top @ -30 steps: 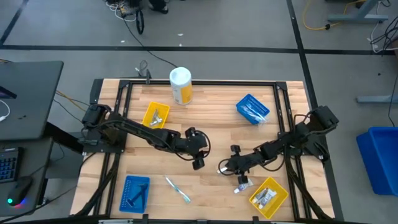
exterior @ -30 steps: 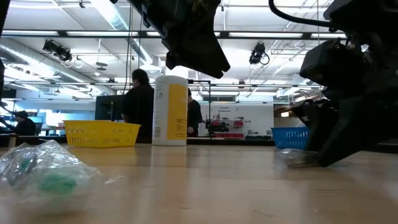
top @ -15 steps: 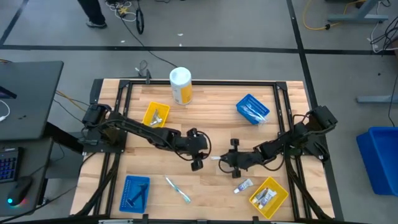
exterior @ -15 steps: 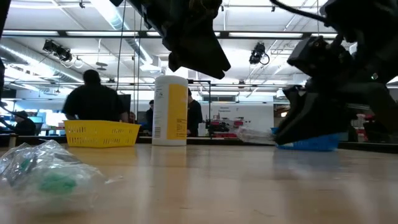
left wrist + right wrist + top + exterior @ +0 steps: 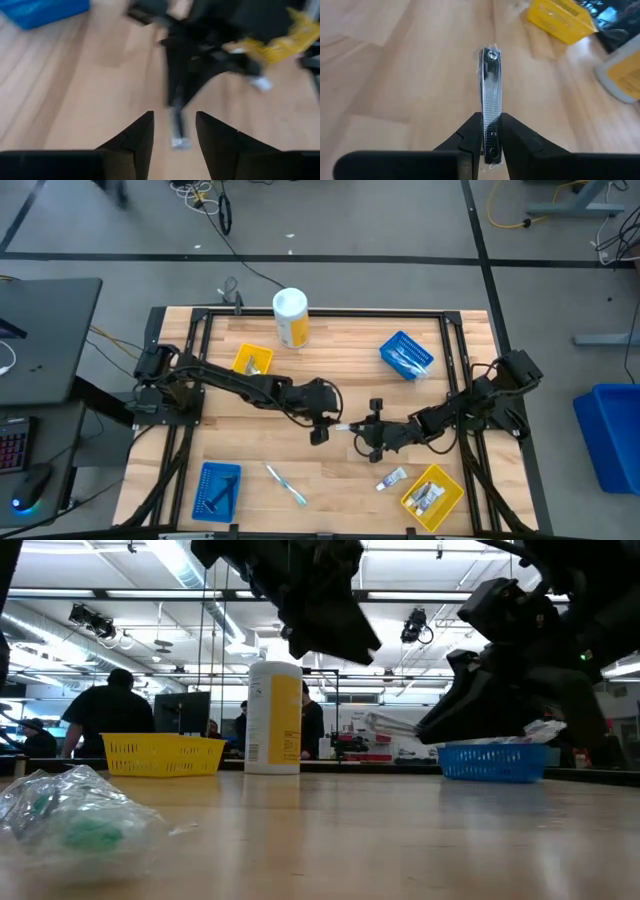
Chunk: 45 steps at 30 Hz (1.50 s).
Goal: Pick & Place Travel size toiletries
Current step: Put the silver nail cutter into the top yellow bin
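Note:
My right gripper (image 5: 490,137) is shut on a silver nail clipper (image 5: 490,90) in clear wrap, above the middle of the table (image 5: 345,427). In the low view the clipper (image 5: 395,727) sticks out level, clear of the table. My left gripper (image 5: 320,423) is open and faces the clipper's free end; in the left wrist view the clipper (image 5: 178,135) lies in line with the gap between the fingers, blurred. A white tube (image 5: 392,478) and a toothbrush (image 5: 285,483) lie flat on the table. My right gripper pinches the nail clipper by its near end (image 5: 490,131) between the two fingers, which lie along its length. The fingers come level from the table's right side. The clipper is lifted clear and points toward the left gripper.
A yellow canister (image 5: 290,317) stands at the far edge. Yellow trays sit far left (image 5: 250,365) and near right (image 5: 432,496), blue trays far right (image 5: 406,356) and near left (image 5: 216,488). A clear bag with something green (image 5: 75,815) lies near the low camera. People stand beyond the table.
My right gripper has risen from the table beside the white tube and moved toward the far edge, lifting the wrapped clipper clear. My left gripper has barely moved; the right gripper has brought the clipper's free end closer to it.

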Tool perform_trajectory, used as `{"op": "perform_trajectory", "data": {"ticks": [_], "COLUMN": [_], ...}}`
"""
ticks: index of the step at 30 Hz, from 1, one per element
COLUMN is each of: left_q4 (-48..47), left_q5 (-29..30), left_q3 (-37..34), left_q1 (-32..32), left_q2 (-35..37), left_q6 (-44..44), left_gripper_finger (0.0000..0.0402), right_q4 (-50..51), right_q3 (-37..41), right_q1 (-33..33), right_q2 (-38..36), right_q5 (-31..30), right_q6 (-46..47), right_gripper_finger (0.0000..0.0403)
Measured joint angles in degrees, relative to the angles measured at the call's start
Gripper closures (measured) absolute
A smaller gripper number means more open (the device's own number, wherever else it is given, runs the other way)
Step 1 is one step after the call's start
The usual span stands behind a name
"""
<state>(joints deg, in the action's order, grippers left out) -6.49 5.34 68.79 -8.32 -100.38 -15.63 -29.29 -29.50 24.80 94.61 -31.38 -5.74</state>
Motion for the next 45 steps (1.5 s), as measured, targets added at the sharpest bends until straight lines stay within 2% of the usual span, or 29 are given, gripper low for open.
{"op": "perform_trajectory", "data": {"ticks": [6, 10, 29, 45], "left_q4": [3.1, 1.8, -0.6, -0.7], "left_q5": [-0.7, -0.3, 1.6, 1.6], "left_q3": [0.0, 0.0, 0.0, 0.0], "left_q1": [-0.4, -0.2, -0.3, -0.3], "left_q2": [0.0, 0.0, 0.0, 0.0], "left_q6": [2.6, 2.3, 2.8, 3.0], "left_gripper_finger": [0.0226, 0.0216, 0.0216, 0.0317], "right_q4": [-3.5, -8.3, -17.3, -19.9], "right_q3": [0.0, -0.1, -0.1, -0.1], "right_q1": [-1.7, -2.5, -2.7, -2.7], "right_q2": [0.0, -0.1, -0.1, -0.1], "right_q5": [-1.2, -1.2, -3.5, -3.5], "right_q6": [-1.8, -2.4, -4.2, -4.2], "right_gripper_finger": [0.0333, 0.0334, 0.0334, 0.0333]}}
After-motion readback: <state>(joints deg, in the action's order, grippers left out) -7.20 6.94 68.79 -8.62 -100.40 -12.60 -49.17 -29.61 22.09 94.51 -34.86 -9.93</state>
